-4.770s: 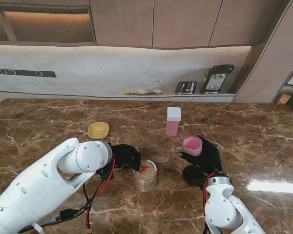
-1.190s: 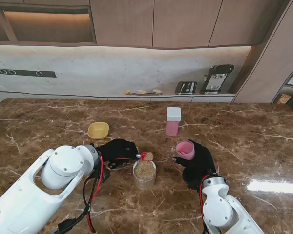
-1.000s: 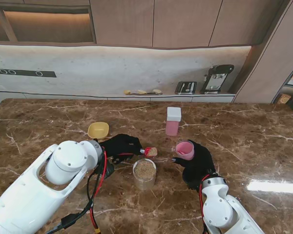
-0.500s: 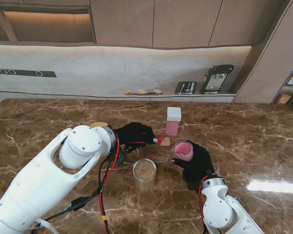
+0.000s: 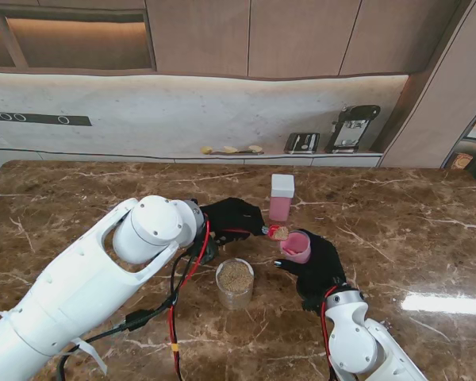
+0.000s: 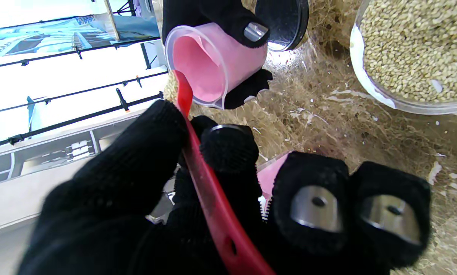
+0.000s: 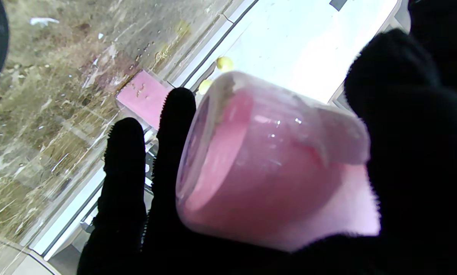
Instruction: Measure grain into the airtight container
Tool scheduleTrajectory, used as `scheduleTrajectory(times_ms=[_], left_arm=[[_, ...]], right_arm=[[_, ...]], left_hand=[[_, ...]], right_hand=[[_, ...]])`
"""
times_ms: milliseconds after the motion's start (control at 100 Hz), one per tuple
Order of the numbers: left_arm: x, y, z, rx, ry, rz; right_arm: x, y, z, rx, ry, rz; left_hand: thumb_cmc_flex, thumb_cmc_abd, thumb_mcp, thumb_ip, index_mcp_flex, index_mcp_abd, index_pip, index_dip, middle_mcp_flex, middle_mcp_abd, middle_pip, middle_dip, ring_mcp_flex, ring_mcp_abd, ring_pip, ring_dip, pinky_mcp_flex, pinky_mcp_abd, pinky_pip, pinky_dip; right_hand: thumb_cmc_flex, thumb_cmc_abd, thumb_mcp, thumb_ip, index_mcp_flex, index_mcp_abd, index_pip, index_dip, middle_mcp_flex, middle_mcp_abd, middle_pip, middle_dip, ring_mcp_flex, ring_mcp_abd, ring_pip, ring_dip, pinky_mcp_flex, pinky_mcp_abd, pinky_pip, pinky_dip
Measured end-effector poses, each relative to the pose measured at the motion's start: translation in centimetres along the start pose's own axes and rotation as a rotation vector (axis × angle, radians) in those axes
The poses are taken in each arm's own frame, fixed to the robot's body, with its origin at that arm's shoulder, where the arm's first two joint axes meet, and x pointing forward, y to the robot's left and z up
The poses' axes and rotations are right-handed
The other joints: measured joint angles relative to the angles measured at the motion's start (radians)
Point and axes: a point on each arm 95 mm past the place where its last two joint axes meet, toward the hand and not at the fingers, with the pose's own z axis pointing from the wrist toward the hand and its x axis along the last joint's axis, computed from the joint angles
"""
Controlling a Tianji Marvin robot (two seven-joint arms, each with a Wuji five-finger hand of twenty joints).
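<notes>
A clear jar (image 5: 235,282) filled with grain stood on the worktop (image 5: 397,214). A pink cup (image 5: 296,245), tilted with its mouth toward the left, was gripped off the worktop by the right hand (image 5: 321,266). A red scoop (image 5: 276,232) heaped with grain was pinched by the left hand (image 5: 232,220), its handle lying left to right, bowl at the cup's rim.

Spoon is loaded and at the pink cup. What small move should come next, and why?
Probably tip the red spoon in the left hand toward the pink cup: its grain-filled bowl sits at the rim, and the right hand holds the cup tilted toward it.
</notes>
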Motion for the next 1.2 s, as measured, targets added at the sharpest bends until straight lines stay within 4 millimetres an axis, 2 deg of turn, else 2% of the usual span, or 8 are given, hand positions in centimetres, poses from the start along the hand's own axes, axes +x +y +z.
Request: scheduleTrajectory(times_ms=[820, 1200], left_arm=[[1.4, 1.1, 2.3, 0.004, -0.027, 0.160], [2.3, 1.2, 2.4, 0.096, -0.017, 0.441]], right_arm=[[0.3, -0.3, -0.1, 0.010, 0.031, 0.009], [0.4, -0.4, -0.1, 0.017, 0.032, 0.009]], left_hand=[[0.000, 0.000, 0.000, 0.000, 0.000, 0.000, 0.000, 0.000, 0.000, 0.000, 0.000, 0.000, 0.000, 0.000, 0.000, 0.000, 0.000, 0.000, 0.000, 0.000], [-0.001, 0.000, 0.000, 0.000, 0.000, 0.000, 0.000, 0.000, 0.000, 0.000, 0.000, 0.001, 0.000, 0.000, 0.000, 0.000, 0.000, 0.000, 0.001, -0.001]], right_hand=[[0.000, 0.000, 0.000, 0.000, 0.000, 0.000, 0.000, 0.000, 0.000, 0.000, 0.000, 0.000, 0.000, 0.000, 0.000, 0.000, 0.000, 0.000, 0.000, 0.000], [0.000, 0.000, 0.000, 0.000, 0.000, 0.005, 0.000, 0.000, 0.000, 0.000, 0.000, 0.000, 0.000, 0.000, 0.000, 0.000, 0.000, 0.000, 0.000, 0.000]])
